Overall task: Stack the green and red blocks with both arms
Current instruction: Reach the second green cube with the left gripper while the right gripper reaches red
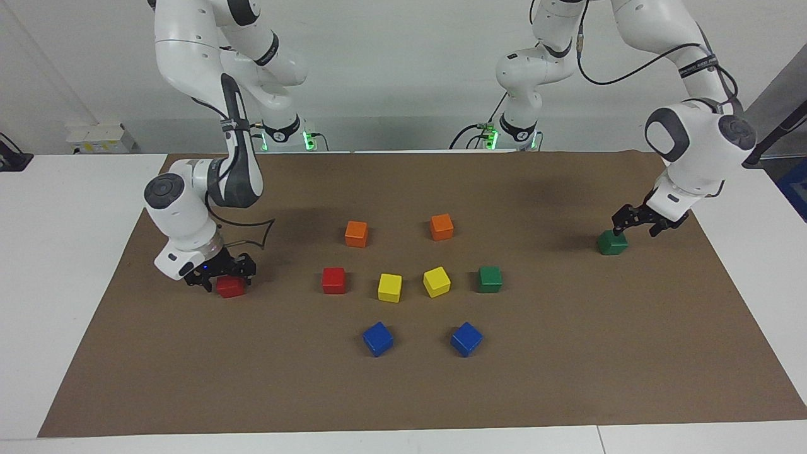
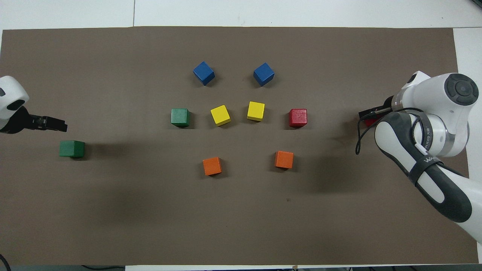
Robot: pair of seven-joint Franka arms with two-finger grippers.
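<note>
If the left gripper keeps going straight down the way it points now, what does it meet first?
Probably the brown mat beside the green block: the open left gripper hangs just off that block, though depth is unclear.
</note>
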